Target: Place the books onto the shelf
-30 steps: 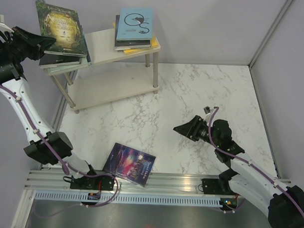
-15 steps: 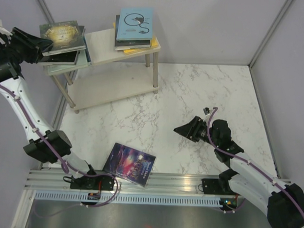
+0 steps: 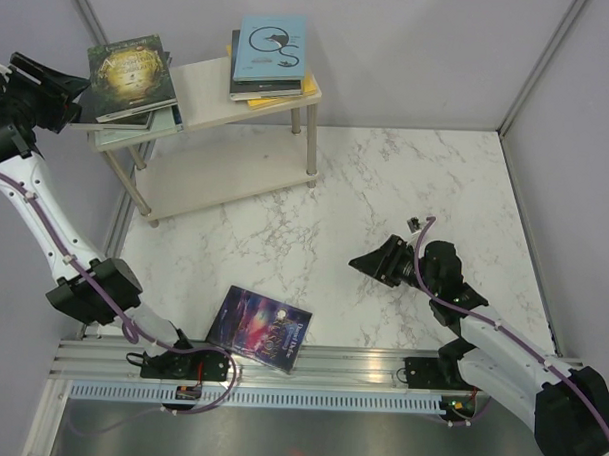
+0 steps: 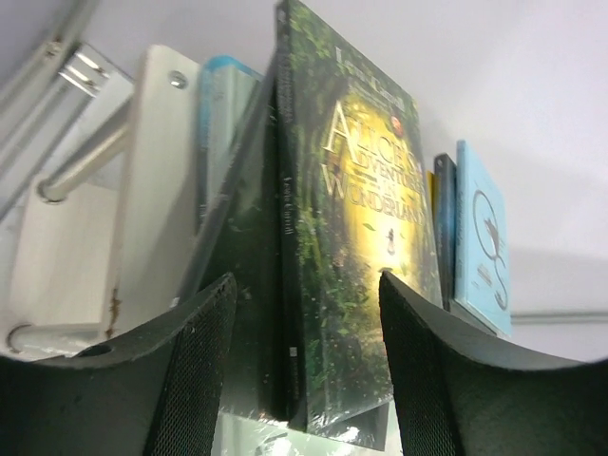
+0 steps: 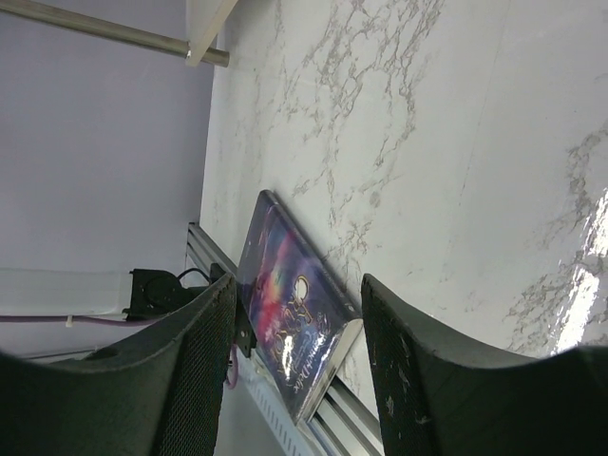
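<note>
The left hand point(image 4: 306, 281) is backing off, open, from the green-gold book point(image 3: 132, 67) lying at the left end of the shelf point(image 3: 204, 84), so that placement looks finished, and the next move calls for the right hand point(image 3: 365, 262), spread and empty, to fetch the purple book point(image 3: 261, 329) at the tabletop's point(image 3: 386, 181) near edge.

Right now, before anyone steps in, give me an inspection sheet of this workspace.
Surface: white marble table.
Job's things: shelf holds two stacks, green-gold book topping the left, light blue book topping the right; purple galaxy book lies flat by the near rail.
Clutter: nothing seen.
Tools: left tool open at the left stack's edge; right tool open, empty, over the table.
Cables: purple cable along each arm.
Surroundings: grey walls.
</note>
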Controlling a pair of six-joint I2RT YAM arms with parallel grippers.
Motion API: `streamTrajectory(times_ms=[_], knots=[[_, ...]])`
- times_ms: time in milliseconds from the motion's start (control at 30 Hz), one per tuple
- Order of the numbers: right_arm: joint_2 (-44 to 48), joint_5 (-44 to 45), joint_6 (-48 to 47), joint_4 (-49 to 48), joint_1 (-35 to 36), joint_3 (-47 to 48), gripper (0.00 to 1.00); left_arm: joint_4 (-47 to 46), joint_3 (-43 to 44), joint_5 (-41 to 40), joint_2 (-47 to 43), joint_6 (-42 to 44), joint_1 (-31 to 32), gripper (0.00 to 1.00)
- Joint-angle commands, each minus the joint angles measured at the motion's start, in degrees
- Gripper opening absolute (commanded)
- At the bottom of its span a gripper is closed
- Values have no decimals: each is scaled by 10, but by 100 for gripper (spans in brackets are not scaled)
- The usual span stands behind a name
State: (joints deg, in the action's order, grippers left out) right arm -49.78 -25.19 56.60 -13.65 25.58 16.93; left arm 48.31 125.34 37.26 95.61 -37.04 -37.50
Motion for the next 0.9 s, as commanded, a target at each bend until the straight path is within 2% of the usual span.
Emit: streamTrajectory(times_ms=[0, 200, 267, 300, 367, 400, 467, 500, 633, 700, 733, 867], knots=[[-1, -1, -20, -7, -4, -2, 59, 32, 32, -88, -41, 28, -13, 66], [-10, 2, -50, -6, -4, 4, 60, 47, 20, -132, -125, 39, -13, 69], [-34, -10, -63, -14, -3, 14, 60, 41, -35, -131, -165, 36, -9, 70], [-46, -18, -72, -22, -3, 18, 61, 32, -62, -135, -212, 35, 3, 71], [-91, -37, -76, -51, -1, 32, 63, 10, -150, -146, -255, 36, 34, 72], [-109, -50, -77, -61, 3, 39, 64, -8, -176, -161, -292, 43, 82, 74], [-168, -57, -87, -70, 24, 71, 65, -8, -241, -177, -319, 53, 127, 74], [-188, -56, -91, -70, 38, 84, 65, -7, -264, -175, -329, 57, 164, 74], [-288, -29, -114, -49, 110, 162, 66, -15, -452, -179, -407, 44, 251, 73], [-315, -24, -105, -57, 137, 176, 66, -18, -512, -191, -430, 42, 295, 73], [-340, -31, -98, -75, 148, 183, 66, -19, -569, -191, -451, 38, 304, 73], [-388, -29, -79, -83, 171, 198, 63, -37, -685, -184, -486, 32, 348, 73]])
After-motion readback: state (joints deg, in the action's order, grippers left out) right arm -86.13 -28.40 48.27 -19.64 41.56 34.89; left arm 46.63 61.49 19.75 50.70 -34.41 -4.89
